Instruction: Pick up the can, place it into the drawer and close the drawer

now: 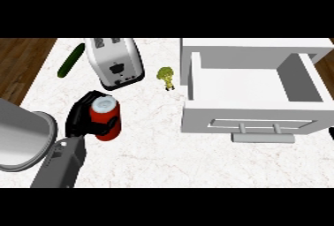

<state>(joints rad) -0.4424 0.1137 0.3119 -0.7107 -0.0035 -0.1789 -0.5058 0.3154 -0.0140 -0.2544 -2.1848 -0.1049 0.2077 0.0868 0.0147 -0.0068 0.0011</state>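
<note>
A red can (109, 121) with a pale top stands upright on the white marble counter (163, 150), left of centre. My left hand (81, 115) comes in from the lower left and its black fingers curl round the can's left side and front. The white drawer (195, 75) is pulled open at the right, its inside bare, and its front panel with a handle (259, 128) faces me. The can is well to the left of the drawer. A thin dark sliver at the right edge (331, 132) may be my right hand; nothing more of it shows.
A silver toaster (115, 62) lies behind the can. A green cucumber (70, 61) rests at the counter's far left edge. A small broccoli piece (167, 77) sits just left of the drawer. A large grey round vessel (23, 137) stands at the left edge.
</note>
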